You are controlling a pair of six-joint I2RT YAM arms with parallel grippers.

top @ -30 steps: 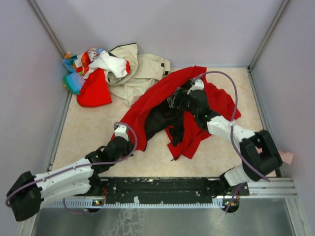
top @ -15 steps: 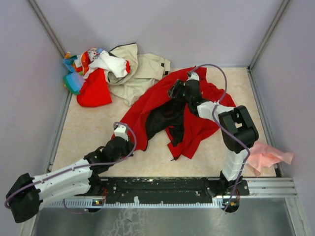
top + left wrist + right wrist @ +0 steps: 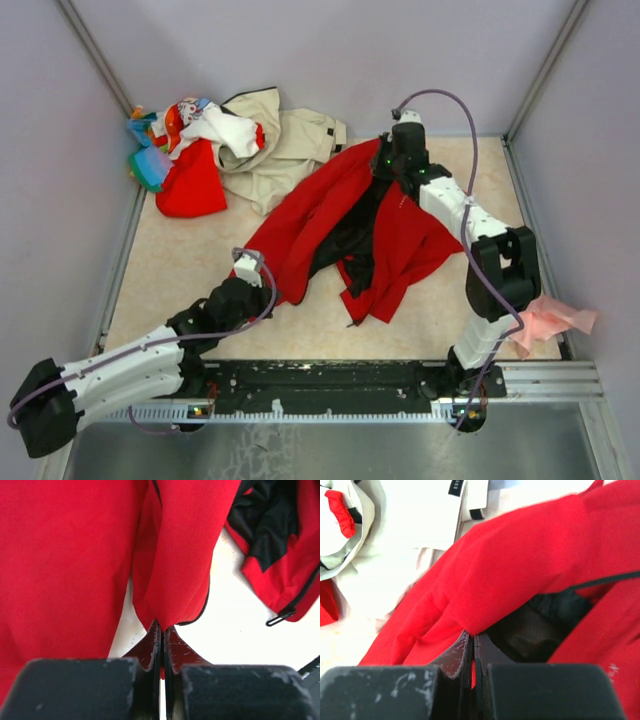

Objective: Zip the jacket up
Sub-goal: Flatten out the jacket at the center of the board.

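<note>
The bright red jacket [image 3: 300, 215] lies open on the table with its black lining [image 3: 350, 235] showing. At the jacket's near left hem corner, my left gripper [image 3: 256, 284] is shut on the red fabric. In the left wrist view the jacket [image 3: 75, 555] hem is pinched at the left gripper [image 3: 162, 628], beside the black zipper edge [image 3: 202, 611]; a zipper pull [image 3: 280, 618] lies at the right. My right gripper [image 3: 386, 165] is shut on the jacket's far upper edge. The right wrist view shows red jacket [image 3: 520, 565] cloth clamped in the right gripper [image 3: 474, 640] over the lining [image 3: 545, 627].
A beige jacket [image 3: 295, 140] and a heap of mixed clothes [image 3: 185, 150] lie at the back left. A pink cloth [image 3: 555, 320] sits at the right edge near the right arm's base. Walls close in three sides; a metal rail [image 3: 330, 385] runs along the front.
My right gripper moved from the jacket's middle to its far upper edge and shut on the fabric, pulling that side straighter. The left gripper kept its hold and place.
</note>
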